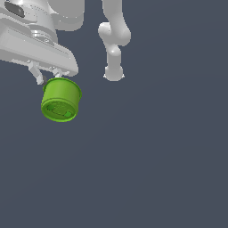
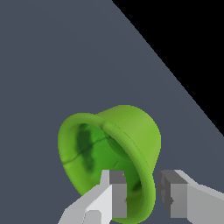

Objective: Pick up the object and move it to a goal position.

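Observation:
The object [image 1: 61, 100] is a small bright green cup with a flared rim. It hangs tilted under my white gripper [image 1: 50, 76] in the exterior view's upper left, its ridged base facing the camera. In the wrist view, the cup [image 2: 127, 131] shows its open mouth. One finger [image 2: 114, 194] is inside the cup, the other finger [image 2: 175, 197] is outside, and the rim wall sits between them. My gripper [image 2: 143, 186] is shut on that wall.
The arm's white links and base [image 1: 114, 44] rise at the back of the exterior view. A plain dark grey floor [image 1: 147, 156] lies below. In the wrist view the floor ends at a straight edge, with black [image 2: 192, 43] beyond it.

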{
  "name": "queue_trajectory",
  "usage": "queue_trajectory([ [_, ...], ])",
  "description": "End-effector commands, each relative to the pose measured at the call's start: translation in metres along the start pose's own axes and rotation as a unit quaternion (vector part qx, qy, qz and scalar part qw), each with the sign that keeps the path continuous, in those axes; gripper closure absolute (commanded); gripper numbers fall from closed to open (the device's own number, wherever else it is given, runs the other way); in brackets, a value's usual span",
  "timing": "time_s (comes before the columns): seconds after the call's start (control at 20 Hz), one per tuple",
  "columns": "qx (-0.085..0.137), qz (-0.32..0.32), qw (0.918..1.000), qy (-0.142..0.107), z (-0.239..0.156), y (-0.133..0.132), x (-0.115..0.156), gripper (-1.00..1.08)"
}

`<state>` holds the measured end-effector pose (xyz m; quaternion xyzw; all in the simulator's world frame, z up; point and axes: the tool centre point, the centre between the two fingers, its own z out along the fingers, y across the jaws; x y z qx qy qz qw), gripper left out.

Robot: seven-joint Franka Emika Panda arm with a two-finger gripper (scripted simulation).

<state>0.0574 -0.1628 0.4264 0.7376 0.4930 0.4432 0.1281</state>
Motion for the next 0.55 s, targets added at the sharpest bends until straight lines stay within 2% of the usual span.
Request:
queue_trajectory([
  [0.0,-0.008,-0.003,0.9999,0.007,-0.0054,0.0038,0.0012,1.08],
  [0.5,-0.018,-0.005,0.9996,0.018,-0.0134,0.0082,0.0009,1.08],
])
